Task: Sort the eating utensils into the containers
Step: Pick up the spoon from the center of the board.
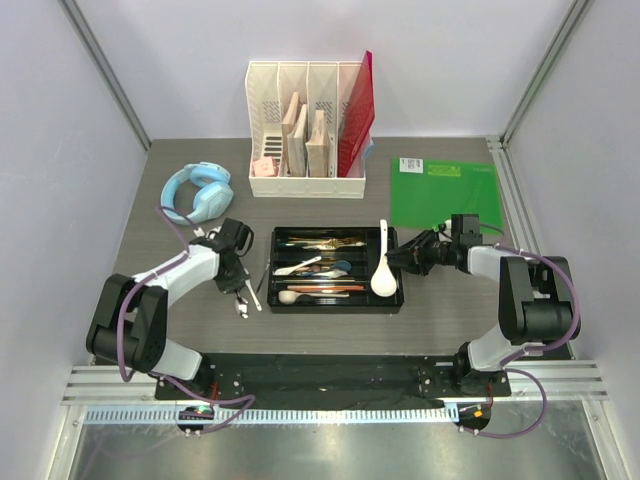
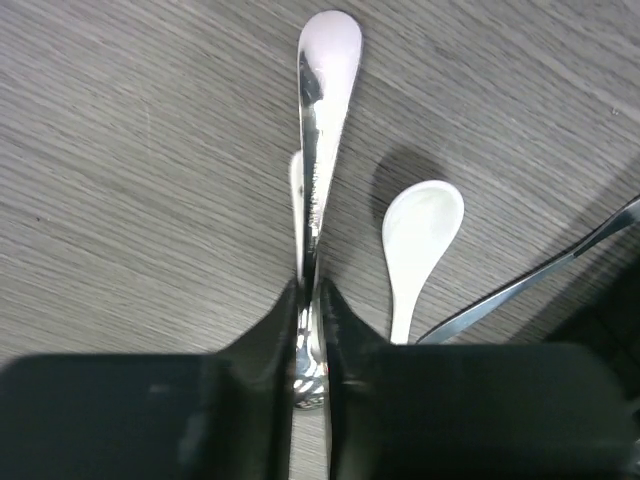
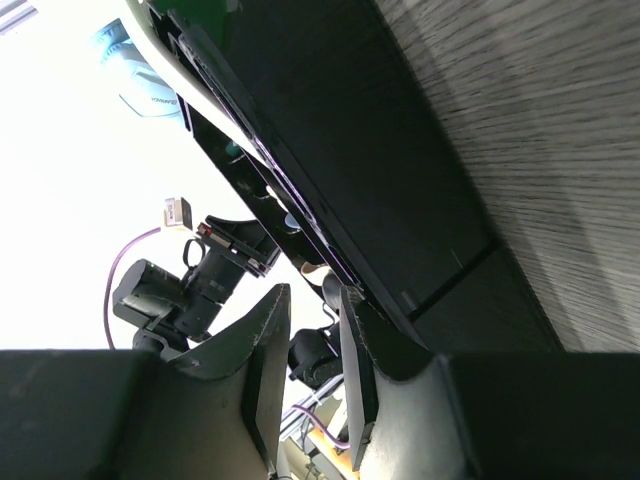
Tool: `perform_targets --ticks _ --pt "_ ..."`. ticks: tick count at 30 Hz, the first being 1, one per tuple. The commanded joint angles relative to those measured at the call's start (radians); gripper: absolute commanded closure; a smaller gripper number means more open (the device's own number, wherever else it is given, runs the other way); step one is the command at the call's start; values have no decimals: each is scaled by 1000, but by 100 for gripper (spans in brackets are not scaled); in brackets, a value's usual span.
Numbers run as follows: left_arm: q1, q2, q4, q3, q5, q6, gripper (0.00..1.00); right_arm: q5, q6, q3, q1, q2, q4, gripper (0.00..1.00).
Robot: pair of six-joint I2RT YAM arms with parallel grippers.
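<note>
Mostly sorted: black tray [image 1: 336, 309] holds most cutlery, white soup spoon [image 1: 383, 272] included. Loose on the surface left of it: small white spoon [image 2: 420, 235]; silver spoon [image 2: 322, 120], clenched in my left claw [image 2: 312, 300]. My right claw [image 1: 408, 253] is at the tray's rim, grip unclear.

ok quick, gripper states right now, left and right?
Left gripper: closed on a silver utensil.
Right gripper: at the black tray edge; grip cannot be told.

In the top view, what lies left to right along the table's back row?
Blue headphones → white file organizer → green sheet.
</note>
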Motion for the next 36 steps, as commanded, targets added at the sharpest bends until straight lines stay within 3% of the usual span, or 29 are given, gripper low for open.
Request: perform_targets --ticks 1,6,13,23,30,36 --pt "6 19 29 -32 33 10 98 130 -47 -25 -8 38 -73 67" --pt "7 -59 -35 -15 10 30 100 137 -41 -24 -8 40 -70 67" --pt "7 -190 -215 89 -131 80 100 143 -34 -28 -8 50 -67 67" --pt "3 -112 -305 302 -106 281 100 137 -22 -15 -8 63 -53 67" --pt "-143 43 -272 551 -132 502 100 129 -19 2 -8 53 -52 67" --pt "-306 154 -189 669 -183 672 100 137 -24 13 -8 -5 -65 64"
